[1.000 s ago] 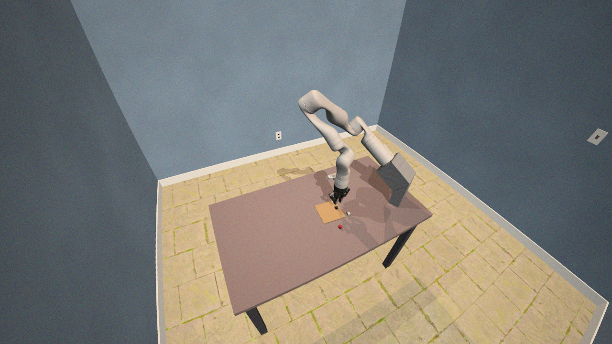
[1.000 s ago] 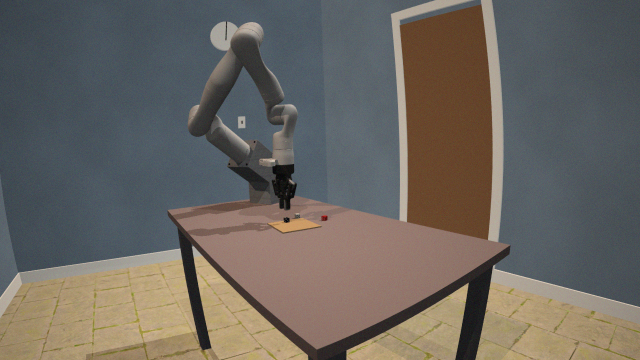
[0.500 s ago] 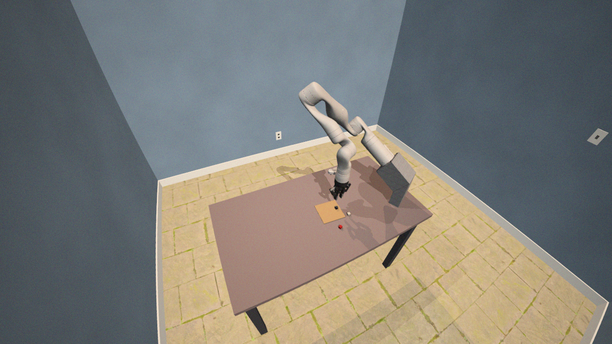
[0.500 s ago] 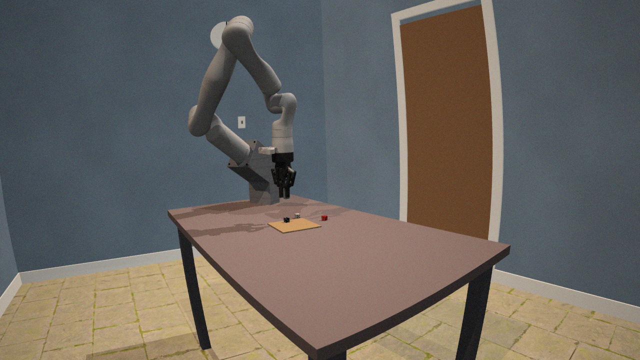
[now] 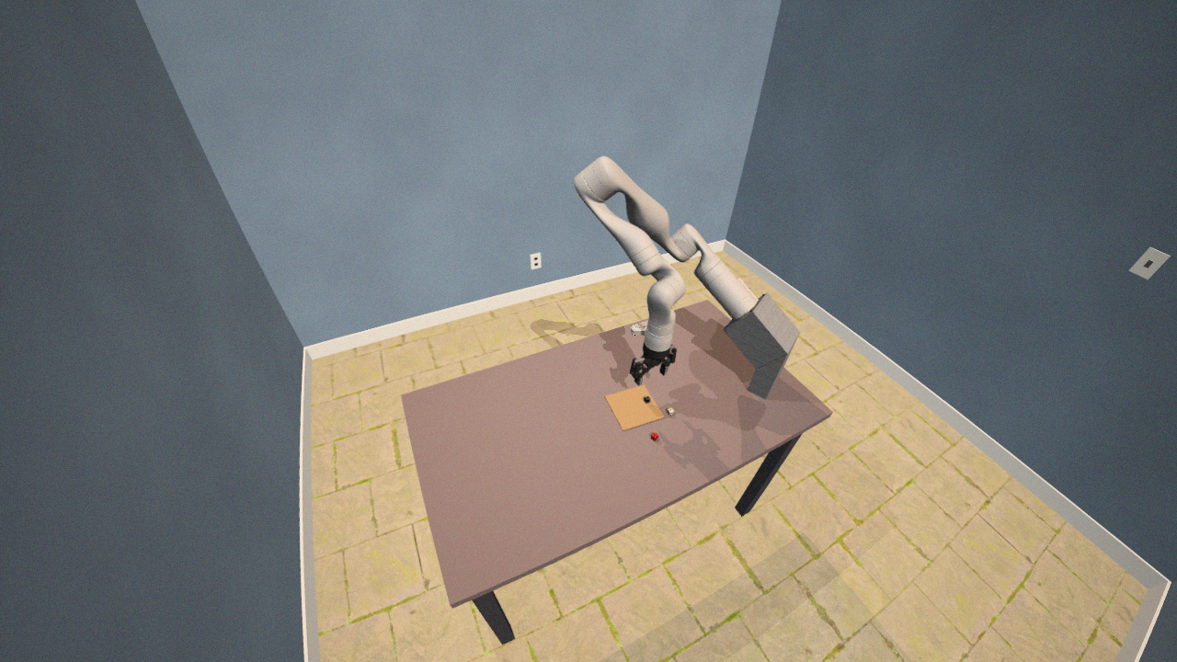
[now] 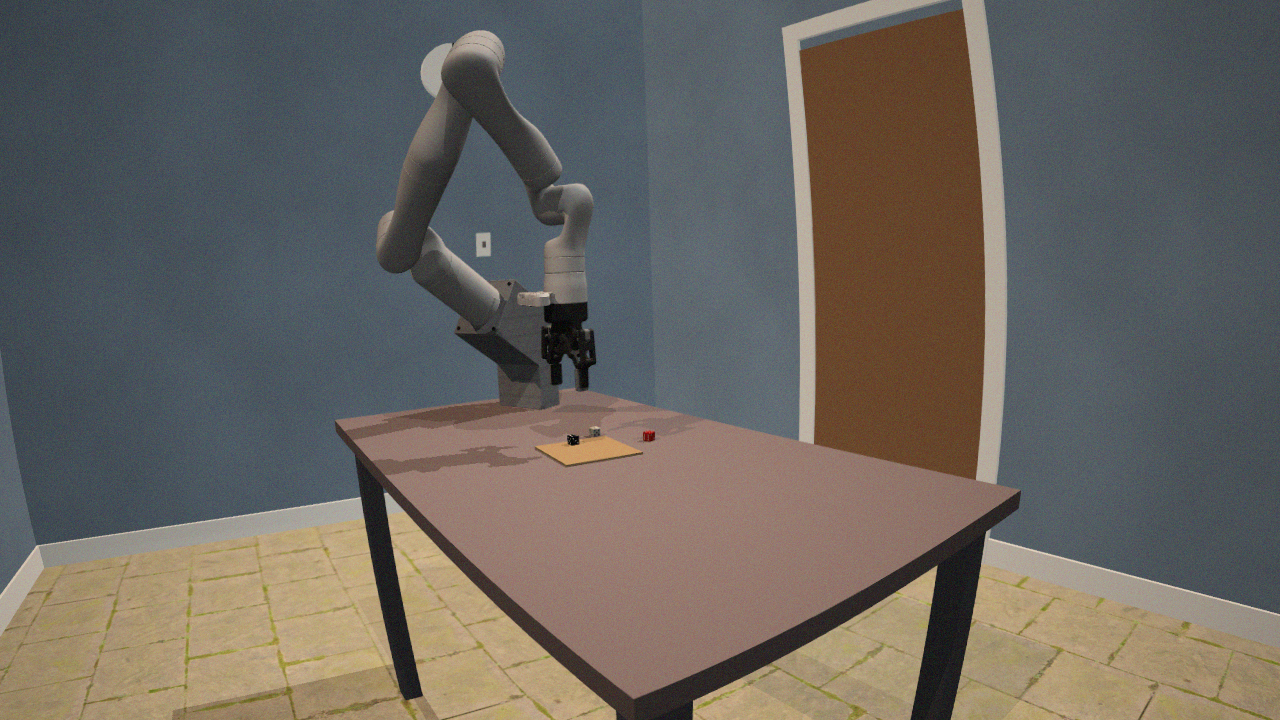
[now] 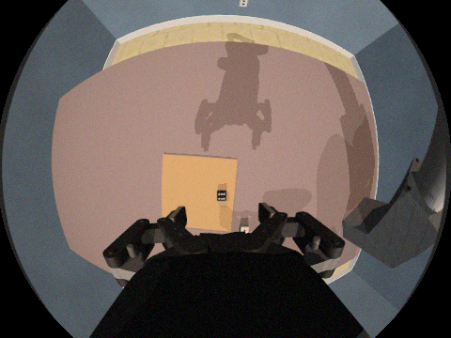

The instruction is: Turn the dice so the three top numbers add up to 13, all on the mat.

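Gripper w/ fingers wide apart, nothing held, above table. Black die on mat; white die & red die off it, so 2 left to place; total of 13 unconfirmed, pips too small.

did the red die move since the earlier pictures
No; the red die sits at the same spot beside the orange mat.
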Controlling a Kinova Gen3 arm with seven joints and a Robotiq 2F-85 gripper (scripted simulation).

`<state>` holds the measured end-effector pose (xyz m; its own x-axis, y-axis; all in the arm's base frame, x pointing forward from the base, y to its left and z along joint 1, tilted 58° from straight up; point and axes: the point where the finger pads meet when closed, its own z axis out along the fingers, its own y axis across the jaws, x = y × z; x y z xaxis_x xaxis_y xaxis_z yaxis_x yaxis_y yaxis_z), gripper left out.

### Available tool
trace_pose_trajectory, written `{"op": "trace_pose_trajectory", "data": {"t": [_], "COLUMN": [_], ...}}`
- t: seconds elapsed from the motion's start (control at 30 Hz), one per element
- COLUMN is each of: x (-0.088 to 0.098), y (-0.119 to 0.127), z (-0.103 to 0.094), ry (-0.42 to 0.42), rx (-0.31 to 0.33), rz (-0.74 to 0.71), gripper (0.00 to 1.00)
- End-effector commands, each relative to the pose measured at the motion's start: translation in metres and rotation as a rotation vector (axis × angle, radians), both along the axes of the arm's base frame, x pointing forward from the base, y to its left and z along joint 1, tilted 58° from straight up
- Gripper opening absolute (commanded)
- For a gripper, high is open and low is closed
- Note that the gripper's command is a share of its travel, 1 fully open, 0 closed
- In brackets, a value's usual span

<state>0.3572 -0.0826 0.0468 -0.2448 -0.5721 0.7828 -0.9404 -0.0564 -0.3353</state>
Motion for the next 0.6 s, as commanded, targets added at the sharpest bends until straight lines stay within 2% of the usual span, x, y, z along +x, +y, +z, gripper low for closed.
{"op": "trace_pose_trajectory", "data": {"t": [0.0,0.4,0.57], "x": [0.0005,0.0009,0.0045], "y": [0.0034,0.0036,0.0058], "z": [0.0004,0.0000,-0.0035], "ry": [0.004,-0.002,-0.048], "rx": [0.001,0.003,0.014], "rz": [0.004,0.000,-0.032], "gripper": [1.00,1.00,1.00]}}
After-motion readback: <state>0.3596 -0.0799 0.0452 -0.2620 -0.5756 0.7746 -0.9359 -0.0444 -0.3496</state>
